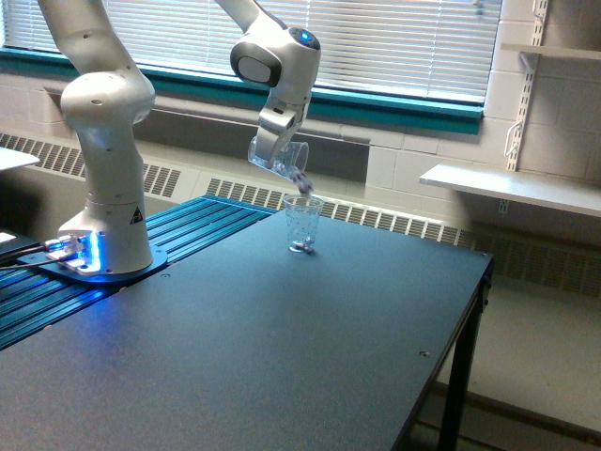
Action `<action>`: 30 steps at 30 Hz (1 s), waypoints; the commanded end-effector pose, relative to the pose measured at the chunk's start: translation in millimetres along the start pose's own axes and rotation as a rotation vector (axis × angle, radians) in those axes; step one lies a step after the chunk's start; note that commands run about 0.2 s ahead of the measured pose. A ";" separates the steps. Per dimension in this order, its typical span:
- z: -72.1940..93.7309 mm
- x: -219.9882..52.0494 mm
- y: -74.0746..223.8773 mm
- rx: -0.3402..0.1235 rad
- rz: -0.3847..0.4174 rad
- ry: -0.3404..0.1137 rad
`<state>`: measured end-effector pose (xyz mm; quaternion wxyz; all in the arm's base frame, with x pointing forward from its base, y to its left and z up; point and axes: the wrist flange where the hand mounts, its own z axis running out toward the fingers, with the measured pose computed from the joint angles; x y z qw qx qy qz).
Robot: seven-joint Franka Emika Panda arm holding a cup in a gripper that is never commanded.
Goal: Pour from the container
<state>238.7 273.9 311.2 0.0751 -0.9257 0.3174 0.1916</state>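
Window blinds run behind my dark desk (282, 357). My tool (273, 141) grips the clear container (279, 156), tilted mouth-down just above the small upright cup (302, 223). I see brownish-purple bits (302, 180) falling from its rim toward that cup.

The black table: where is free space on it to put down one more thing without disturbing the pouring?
The black table is bare over its near half and toward the exterior view's right edge. Only the far middle is occupied: the small upright cup stands there, with the tilted container in the gripper just above it. The robot base sits off the table's left side.
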 end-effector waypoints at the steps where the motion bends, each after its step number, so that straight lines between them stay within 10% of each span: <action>1: -3.4 6.1 -5.8 -0.003 0.008 -0.017; 30: -13.7 19.1 -8.4 0.002 0.020 -0.036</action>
